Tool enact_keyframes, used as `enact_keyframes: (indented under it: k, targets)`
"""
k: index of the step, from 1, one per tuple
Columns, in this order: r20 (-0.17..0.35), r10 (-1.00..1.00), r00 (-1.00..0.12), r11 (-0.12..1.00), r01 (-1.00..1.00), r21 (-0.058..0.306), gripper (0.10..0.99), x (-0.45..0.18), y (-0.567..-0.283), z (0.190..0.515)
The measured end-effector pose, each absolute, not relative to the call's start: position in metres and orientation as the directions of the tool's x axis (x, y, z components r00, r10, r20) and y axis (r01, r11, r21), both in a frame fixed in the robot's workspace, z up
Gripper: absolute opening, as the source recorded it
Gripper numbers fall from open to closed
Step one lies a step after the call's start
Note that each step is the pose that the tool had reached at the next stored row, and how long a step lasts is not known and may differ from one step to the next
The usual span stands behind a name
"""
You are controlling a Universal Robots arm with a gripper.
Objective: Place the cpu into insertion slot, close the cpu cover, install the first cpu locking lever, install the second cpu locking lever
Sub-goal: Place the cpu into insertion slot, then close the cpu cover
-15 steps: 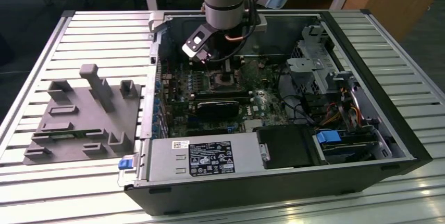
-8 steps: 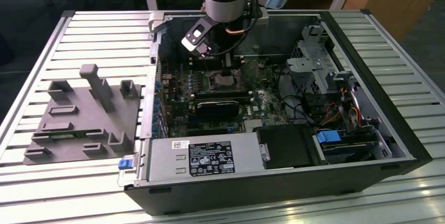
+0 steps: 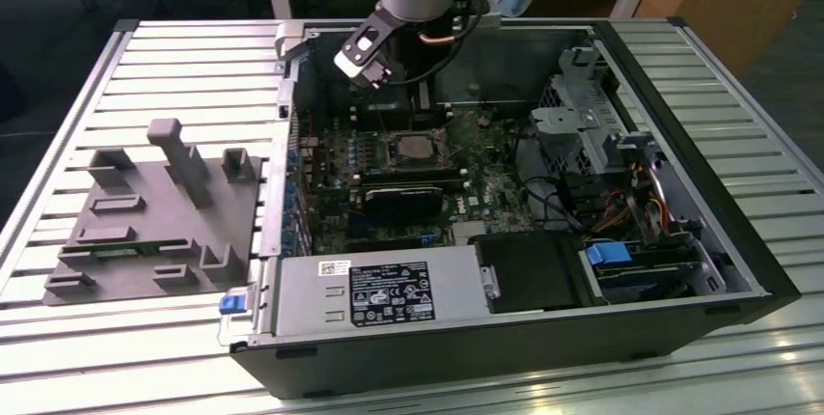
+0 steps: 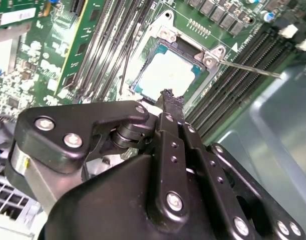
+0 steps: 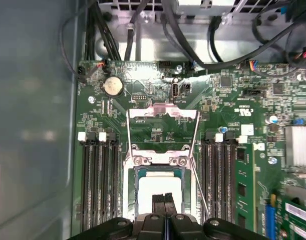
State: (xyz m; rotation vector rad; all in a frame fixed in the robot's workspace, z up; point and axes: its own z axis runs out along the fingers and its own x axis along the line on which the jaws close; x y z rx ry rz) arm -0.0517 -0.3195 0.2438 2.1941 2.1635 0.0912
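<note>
The cpu [image 5: 151, 192] lies in the insertion slot [image 5: 128, 200], its pale metal top showing in both wrist views [image 4: 165, 75]. The cpu cover [image 5: 163, 113] stands open, tilted back from its hinge [image 5: 160, 160]. A thin locking lever [image 4: 250, 68] sticks out sideways from the socket's corner. My gripper [image 5: 164, 199] hovers just above the chip's near edge, its two black fingertips [image 4: 168, 97] pressed together with nothing between them. In the exterior view the gripper [image 3: 393, 96] hangs over the socket [image 3: 415, 147] inside the open computer case.
Long black memory slots [image 5: 97, 185] flank the socket on both sides. A black heatsink block [image 3: 405, 198], the power supply [image 3: 373, 294] and a drive cage [image 3: 592, 116] fill the case. A grey fixture block [image 3: 154, 212] sits on the exterior view's left.
</note>
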Motion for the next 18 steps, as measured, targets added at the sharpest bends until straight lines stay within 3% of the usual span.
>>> enact_keyframes:
  k: [18]
  targets:
    - [0.001,1.0,0.014,-0.014,0.996,0.083,0.102,-0.052,-0.319,0.259]
